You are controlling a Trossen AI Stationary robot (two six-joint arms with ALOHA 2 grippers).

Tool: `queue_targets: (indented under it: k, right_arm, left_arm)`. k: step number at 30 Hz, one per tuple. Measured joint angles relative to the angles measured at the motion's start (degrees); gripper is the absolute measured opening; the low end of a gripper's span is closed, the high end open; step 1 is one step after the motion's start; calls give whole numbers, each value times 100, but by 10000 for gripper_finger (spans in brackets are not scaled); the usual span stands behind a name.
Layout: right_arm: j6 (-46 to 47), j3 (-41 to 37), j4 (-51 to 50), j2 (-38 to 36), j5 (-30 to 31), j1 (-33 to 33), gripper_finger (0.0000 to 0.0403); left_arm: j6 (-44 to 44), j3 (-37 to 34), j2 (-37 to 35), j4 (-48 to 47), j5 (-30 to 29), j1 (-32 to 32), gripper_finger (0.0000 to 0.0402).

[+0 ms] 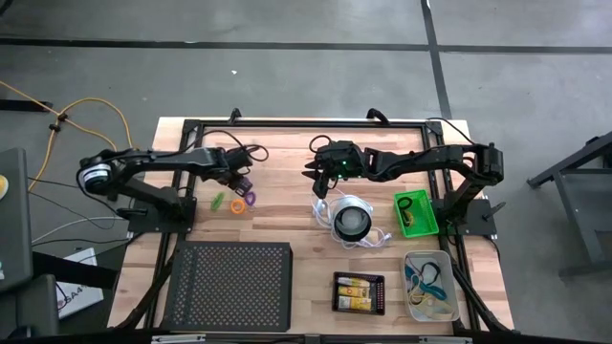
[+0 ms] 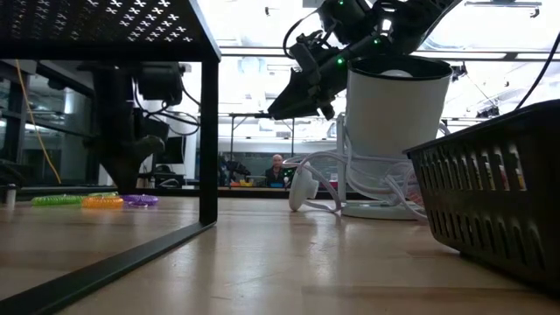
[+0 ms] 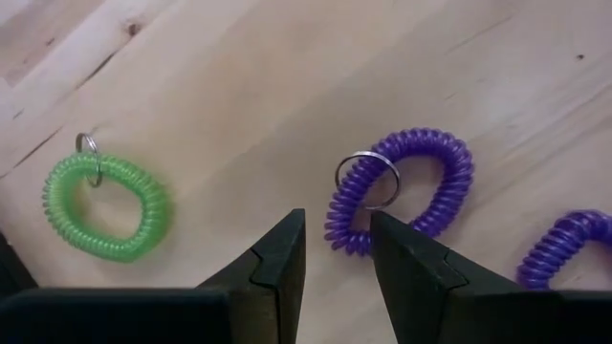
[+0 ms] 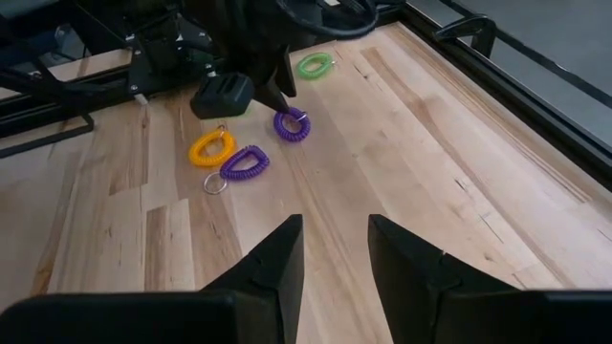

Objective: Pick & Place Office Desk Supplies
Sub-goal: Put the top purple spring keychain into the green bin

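Black mesh tray [image 1: 229, 285]: at the near edge of the counter [image 1: 287, 210], on the left half.
Black tray with yellow-and-white packs [image 1: 359, 291]: near edge, right of the mesh tray.
Clear tray [image 1: 429, 284]: near right corner, holding teal and dark cords.
Green tray [image 1: 416, 213]: farther back on the right side, beside the right arm's base.
White-and-black round object [image 1: 351, 220]: mid-counter, left of the green tray, a white cord looped around it.
Right claw [image 4: 335, 250]: raised above the counter just beyond the round object, fingers parted with bare wood between them, holding nothing.
Left claw [image 3: 337, 250]: low over the wood in the left-centre of the counter, fingers parted and empty, tips just short of a purple coil loop.
Purple coil loop [image 3: 402, 189]: flat on the counter with a metal ring on it, right at the left claw's tips.
Second purple loop [image 4: 245, 162]: just beside the first.
Orange loop [image 4: 211, 148]: next to the purple pair.
Green loop [image 3: 107, 206]: flat on the wood, a little apart from the others.
Room beyond: a person is seated far behind the counter in the low view.
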Motion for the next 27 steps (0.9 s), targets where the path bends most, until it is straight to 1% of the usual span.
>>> queue_targets:
  k: [7,15,23,27]
  right_arm:
    - [0,0,0,0,0,0,107]
    - [0,0,0,0,0,0,107]
    - [-2,0,0,0,0,0,107]
    - [-2,0,0,2,0,0,107]
  left_arm:
    - [128,0,259,196,20,0,113]
    - [243,3,420,271,154,190,113]
    - [501,23,556,364,482,477,113]
    - [529,21,559,400,504,507,113]
